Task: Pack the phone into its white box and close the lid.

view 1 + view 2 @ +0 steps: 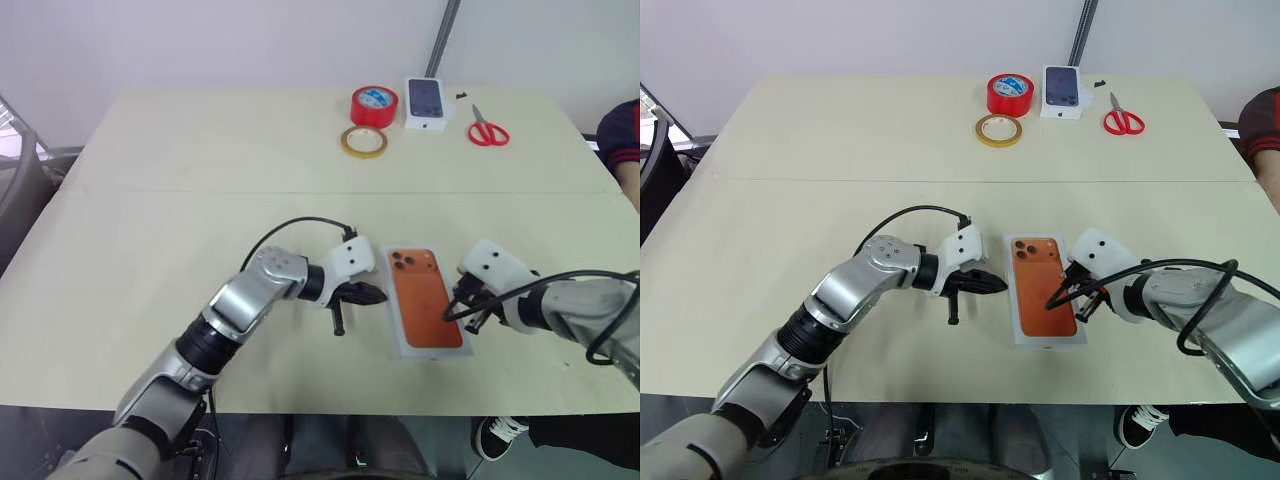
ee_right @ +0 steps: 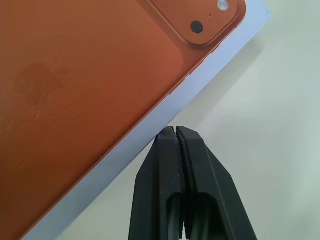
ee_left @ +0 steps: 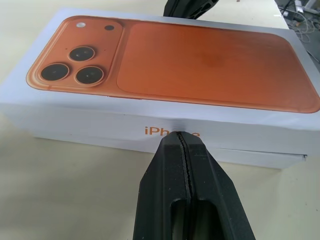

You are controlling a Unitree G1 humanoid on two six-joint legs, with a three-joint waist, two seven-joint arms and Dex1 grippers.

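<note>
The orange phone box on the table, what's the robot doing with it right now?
The lid, picturing an orange phone, sits on the white box. The left claw and right claw are both shut, one at each long side of the box, neither gripping anything. Tape rolls and scissors lie at the far edge.

The lid (image 1: 428, 300) sits on the box (image 3: 260, 156), near the front edge of the tabletop (image 1: 150, 240). The left hand (image 1: 372, 293) lies just left of the lid; the right hand (image 1: 452, 312) is at its right edge. At the far edge, left to right: two tape rolls (image 1: 368, 122), a smaller box (image 1: 427, 104), scissors (image 1: 487, 128).
</note>
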